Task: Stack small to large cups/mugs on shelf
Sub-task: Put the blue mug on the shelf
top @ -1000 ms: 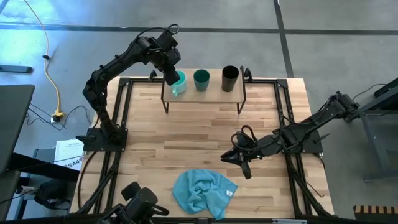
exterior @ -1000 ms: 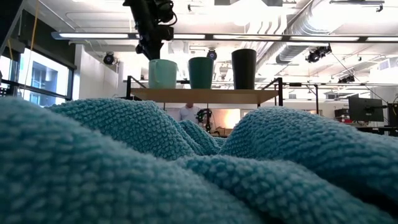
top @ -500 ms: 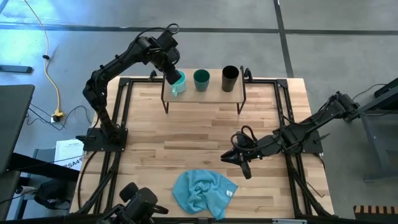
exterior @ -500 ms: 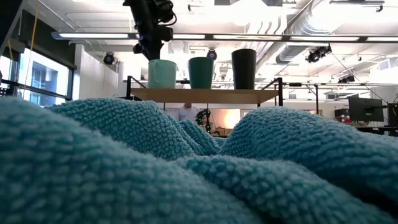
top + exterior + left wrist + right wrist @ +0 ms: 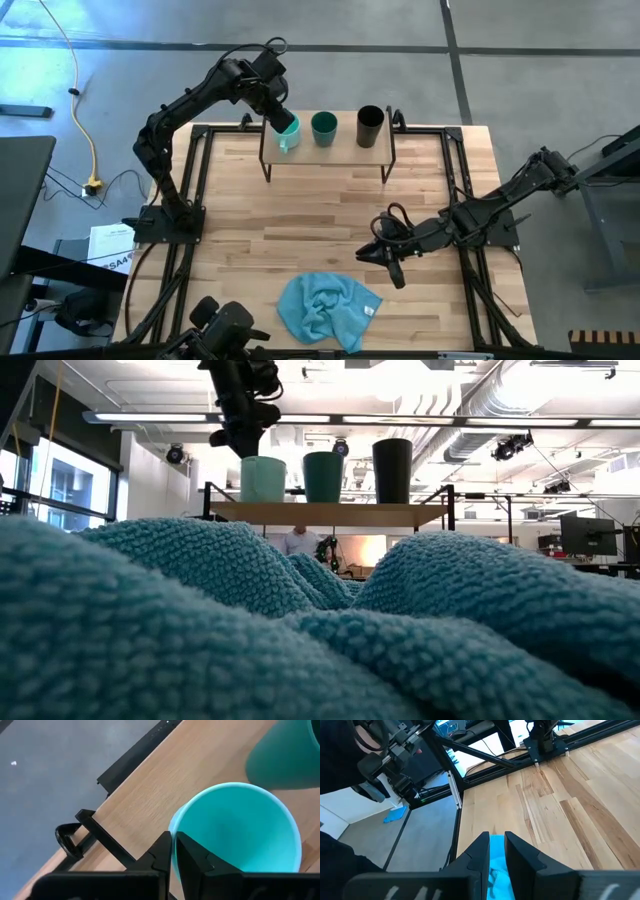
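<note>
Three vessels stand in a row on the light-wood shelf (image 5: 325, 152) at the table's far edge: a light turquoise mug (image 5: 290, 133) on the left, a dark teal cup (image 5: 323, 127) in the middle, and a tall black cup (image 5: 370, 126) on the right. They also show in the low view, where the mug (image 5: 263, 479), the teal cup (image 5: 323, 476) and the black cup (image 5: 392, 470) rest with their bases on the board. My left gripper (image 5: 174, 851) is over the mug's left rim, shut on it. My right gripper (image 5: 386, 260) lies low over the table's middle right, slightly open and empty. My left gripper pinches the mug's rim (image 5: 173, 831) on the mug's left side, one finger (image 5: 192, 862) inside the mug and one finger (image 5: 161, 855) outside. The fingers come from above, pointing down. The mug stands upright with its base on the shelf board (image 5: 330, 512).
A crumpled blue cloth (image 5: 328, 305) lies near the table's front edge, close in front of the low camera (image 5: 300, 630), and shows past my right gripper's fingers (image 5: 497, 862). Bare tabletop (image 5: 320, 215) lies between the shelf and the cloth. Black frame rails (image 5: 195, 200) run along the sides.
</note>
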Tool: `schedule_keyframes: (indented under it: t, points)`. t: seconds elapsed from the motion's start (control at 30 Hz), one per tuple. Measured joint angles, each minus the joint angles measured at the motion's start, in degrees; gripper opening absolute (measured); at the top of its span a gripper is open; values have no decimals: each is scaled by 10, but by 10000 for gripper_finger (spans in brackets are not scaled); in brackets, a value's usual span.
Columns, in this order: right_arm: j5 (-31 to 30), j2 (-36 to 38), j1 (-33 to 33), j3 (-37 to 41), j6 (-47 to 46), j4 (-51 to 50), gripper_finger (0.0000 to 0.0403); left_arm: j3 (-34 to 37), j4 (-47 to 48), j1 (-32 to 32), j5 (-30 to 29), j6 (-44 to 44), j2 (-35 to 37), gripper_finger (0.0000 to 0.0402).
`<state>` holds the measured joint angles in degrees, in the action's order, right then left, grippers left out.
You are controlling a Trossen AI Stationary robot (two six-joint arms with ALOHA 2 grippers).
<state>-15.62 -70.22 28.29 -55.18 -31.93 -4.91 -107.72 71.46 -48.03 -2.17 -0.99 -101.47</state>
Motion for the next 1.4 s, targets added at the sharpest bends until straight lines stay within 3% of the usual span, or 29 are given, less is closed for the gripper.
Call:
schedule_keyframes:
  t: [0.33, 0.87, 1.4]
  points:
    - [0, 0, 7, 0, 5, -1, 50, 0, 0, 0, -4, -44, 0, 17]
    - [-1, 0, 11, 0, -2, -3, 50, 0, 0, 0, -18, -55, 0, 17]
    - [-1, 0, 11, 0, -6, -2, 50, 0, -15, 0, 4, -53, 0, 17]
